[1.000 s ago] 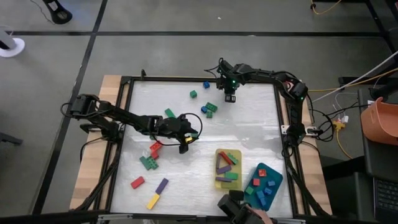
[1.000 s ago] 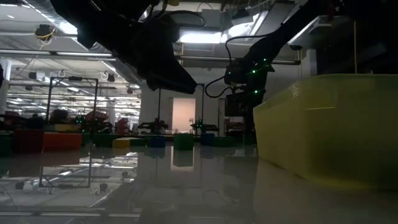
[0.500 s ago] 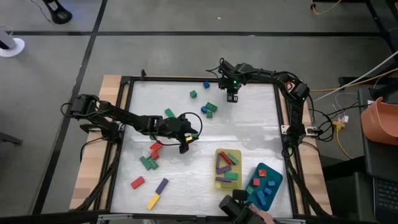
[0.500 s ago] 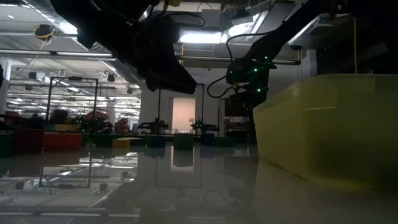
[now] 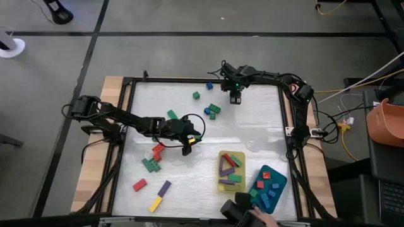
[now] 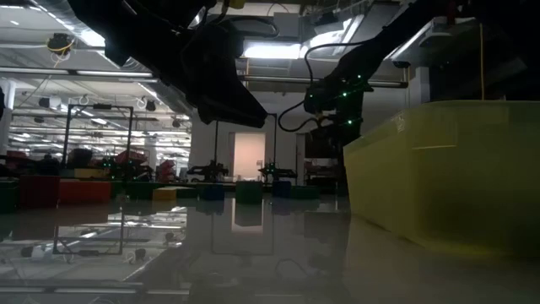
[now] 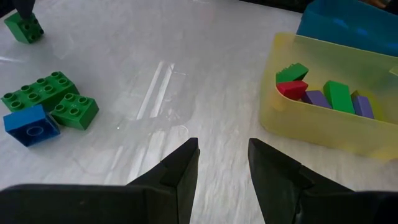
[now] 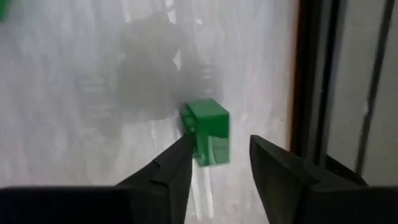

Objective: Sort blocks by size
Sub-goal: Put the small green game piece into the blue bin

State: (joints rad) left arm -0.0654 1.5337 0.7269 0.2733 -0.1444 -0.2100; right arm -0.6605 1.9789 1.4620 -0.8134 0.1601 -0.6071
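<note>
The white table (image 5: 252, 135) fills the middle of the view. At its near right, the yellow tray (image 5: 230, 170) holds long blocks and the teal tray (image 5: 267, 186) small ones. My left pincer (image 7: 222, 155) hovers mid-table, parted and empty. My right pincer (image 8: 219, 158) sits at the far edge, fingers spread around a small green cube (image 8: 209, 132), one finger touching it.
</note>
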